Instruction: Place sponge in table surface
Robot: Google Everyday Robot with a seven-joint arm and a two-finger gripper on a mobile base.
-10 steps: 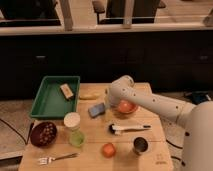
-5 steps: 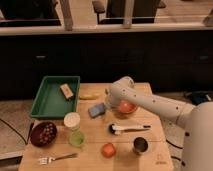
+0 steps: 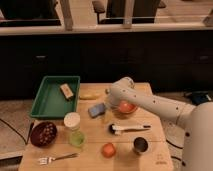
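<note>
The light-blue sponge (image 3: 96, 110) lies flat on the wooden table surface (image 3: 95, 131), near its middle. My gripper (image 3: 106, 106) hangs at the end of the white arm, which reaches in from the right and bends down just right of the sponge. It is at the sponge's right edge, low over the table, and stands open. I cannot tell whether it touches the sponge. An orange bowl (image 3: 126, 107) sits right behind the wrist.
A green tray (image 3: 50, 102) holding a tan block (image 3: 66, 91) stands at the back left. Also on the table are a yellow item (image 3: 89, 95), white cup (image 3: 72, 120), green cup (image 3: 76, 138), dark bowl (image 3: 43, 133), fork (image 3: 57, 158), orange fruit (image 3: 108, 149), metal cup (image 3: 140, 145) and a brush (image 3: 128, 129).
</note>
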